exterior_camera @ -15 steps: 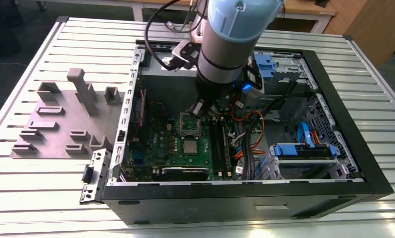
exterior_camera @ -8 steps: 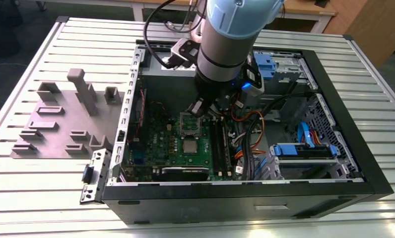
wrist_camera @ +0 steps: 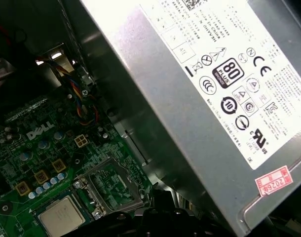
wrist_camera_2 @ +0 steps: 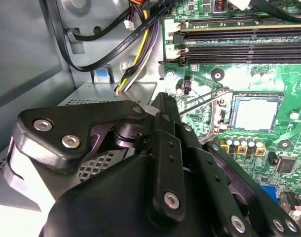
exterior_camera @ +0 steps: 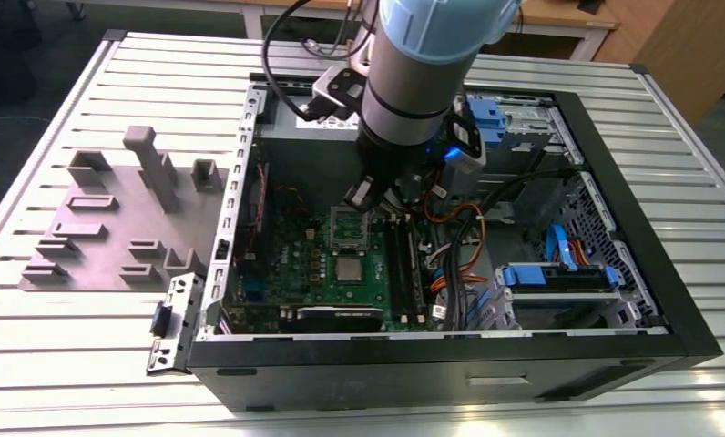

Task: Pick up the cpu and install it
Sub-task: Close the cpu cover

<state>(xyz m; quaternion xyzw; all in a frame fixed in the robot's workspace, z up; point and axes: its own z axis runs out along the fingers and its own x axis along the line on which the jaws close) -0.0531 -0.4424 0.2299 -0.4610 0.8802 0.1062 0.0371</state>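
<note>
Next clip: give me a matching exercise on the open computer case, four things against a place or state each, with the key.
Things:
1. cpu
2. socket frame
3. grey box with a white label
4. memory slots

Descriptions:
A. swung open next to the chip
B. long dark strips on the green board
C. lying flat in the board's square socket
D. metal, mounted beside the board

Pairs: 1-C, 2-A, 3-D, 4-B

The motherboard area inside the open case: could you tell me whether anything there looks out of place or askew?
Nothing looks damaged. The small square silver-topped cpu lies flat and square in its place on the green motherboard, uncovered, with the silver metal socket frame swung open beside it. The black gripper is apart from it.
</note>
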